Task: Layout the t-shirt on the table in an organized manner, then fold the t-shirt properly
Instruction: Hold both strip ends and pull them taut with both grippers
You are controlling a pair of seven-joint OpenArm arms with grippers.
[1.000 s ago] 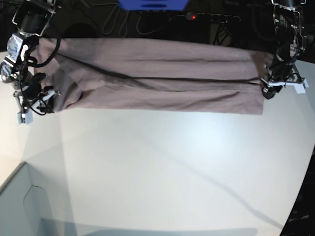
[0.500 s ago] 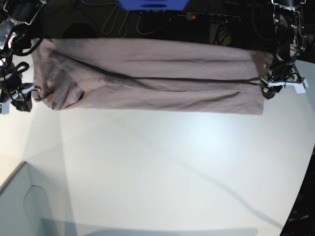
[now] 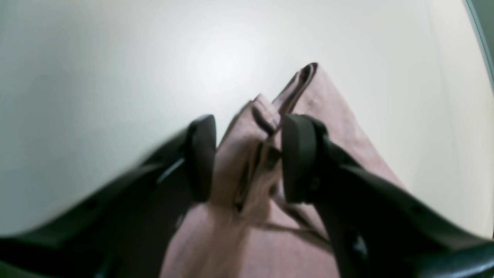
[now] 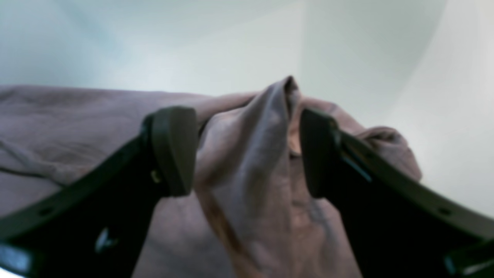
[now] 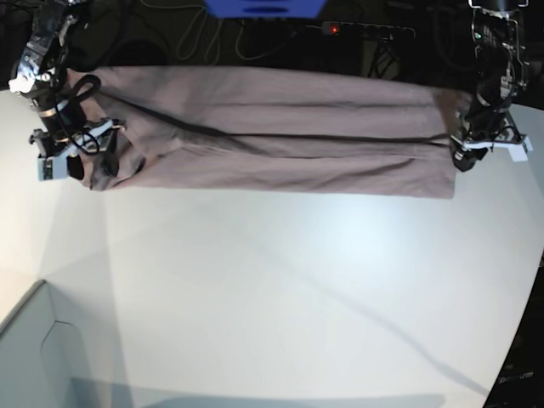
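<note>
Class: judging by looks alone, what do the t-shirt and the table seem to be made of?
T-shirt: probably a soft cotton-like knit, matte dusty mauve; it drapes and bunches in limp folds. Table: smooth, hard white surface with a soft sheen, possibly laminate; it shows a diffuse glare patch.

No words, numbers, brand marks or signs can be read in any of the views. The mauve t-shirt (image 5: 280, 132) shows plain cloth with no legible print. The white counter (image 5: 297, 289) carries no markings, and the blue object (image 5: 263, 7) at the far edge shows no lettering.
</note>
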